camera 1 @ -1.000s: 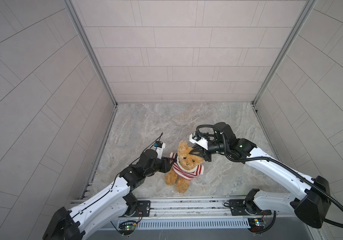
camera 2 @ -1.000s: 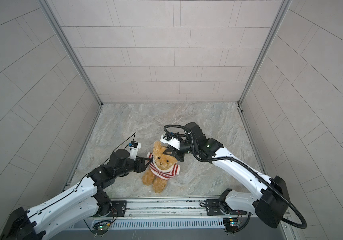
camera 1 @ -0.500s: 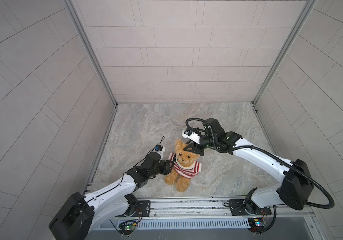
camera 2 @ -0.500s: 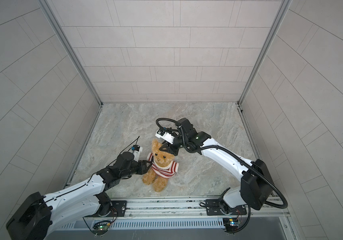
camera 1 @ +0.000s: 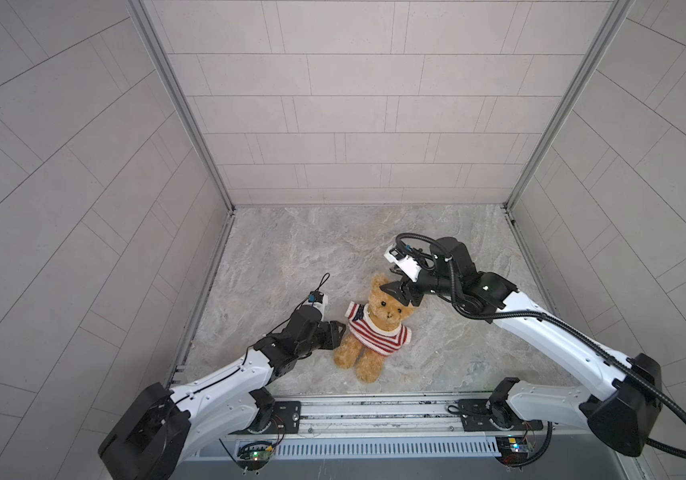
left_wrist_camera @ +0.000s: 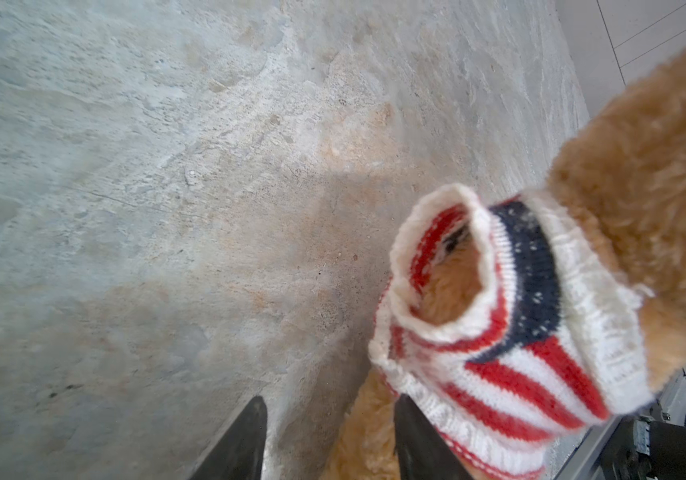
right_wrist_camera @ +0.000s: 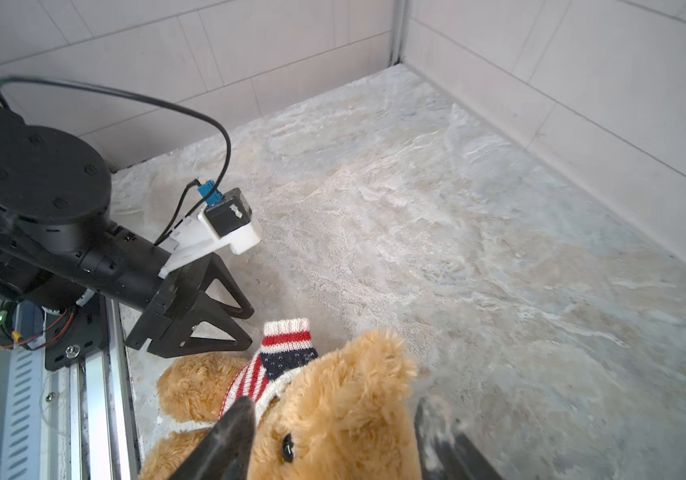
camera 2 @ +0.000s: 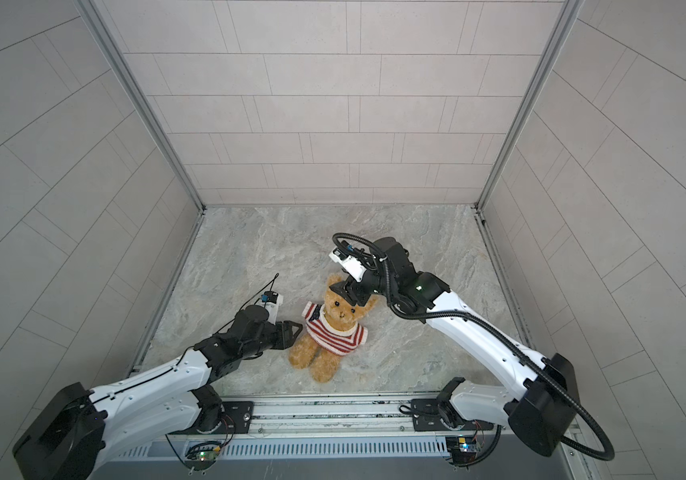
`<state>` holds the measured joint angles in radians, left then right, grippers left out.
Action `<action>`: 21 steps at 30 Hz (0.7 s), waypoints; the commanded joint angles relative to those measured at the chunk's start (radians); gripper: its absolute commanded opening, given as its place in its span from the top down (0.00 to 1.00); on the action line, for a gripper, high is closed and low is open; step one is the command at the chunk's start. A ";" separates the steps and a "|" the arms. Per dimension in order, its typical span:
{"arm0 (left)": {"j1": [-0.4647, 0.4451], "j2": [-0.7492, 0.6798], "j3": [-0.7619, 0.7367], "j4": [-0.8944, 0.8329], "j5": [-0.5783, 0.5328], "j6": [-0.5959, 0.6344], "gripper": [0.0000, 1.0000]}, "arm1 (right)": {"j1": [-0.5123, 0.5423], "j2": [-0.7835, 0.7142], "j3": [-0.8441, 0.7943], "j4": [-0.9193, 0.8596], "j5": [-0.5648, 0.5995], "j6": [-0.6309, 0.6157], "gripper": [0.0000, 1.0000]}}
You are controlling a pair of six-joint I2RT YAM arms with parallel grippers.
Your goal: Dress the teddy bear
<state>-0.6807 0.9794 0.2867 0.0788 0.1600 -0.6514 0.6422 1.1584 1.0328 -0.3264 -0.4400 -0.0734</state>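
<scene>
The teddy bear [camera 1: 389, 305] [camera 2: 343, 309] lies on its back on the marble floor near the front, head toward the back wall. It wears a red-and-white striped sweater [camera 1: 374, 332] [left_wrist_camera: 520, 353] with a navy patch at the shoulder. My right gripper [camera 1: 397, 295] [right_wrist_camera: 337, 402] hovers over the bear's head [right_wrist_camera: 354, 374], open, one finger on each side of it. My left gripper [camera 1: 339, 330] [left_wrist_camera: 331, 401] is open beside the bear's sleeved arm, one finger against the sweater hem. A sleeve cuff [left_wrist_camera: 441, 270] gapes with fur inside.
Tiled walls [camera 1: 354, 124] close in the floor [camera 1: 333, 249] on three sides. The metal rail [camera 1: 374, 409] with both arm bases runs along the front edge, just in front of the bear's feet. The right arm's cable [camera 1: 416, 239] loops above its wrist.
The right gripper's jaws have opened around the bear's head, and that arm has pulled back to the right. The left gripper stays at the bear's side, still open.
</scene>
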 commanded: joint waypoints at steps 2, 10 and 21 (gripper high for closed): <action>0.003 -0.031 -0.003 -0.019 -0.017 -0.005 0.47 | 0.061 -0.109 -0.075 -0.080 0.100 0.087 0.35; 0.003 -0.051 -0.003 -0.037 -0.009 -0.001 0.47 | 0.201 -0.243 -0.220 -0.139 0.113 0.219 0.36; -0.003 -0.131 0.013 -0.089 -0.017 0.024 0.48 | 0.254 -0.244 -0.518 0.016 0.170 0.344 0.43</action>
<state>-0.6811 0.8642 0.2867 0.0238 0.1516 -0.6510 0.8940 0.9108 0.5297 -0.3721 -0.3294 0.2287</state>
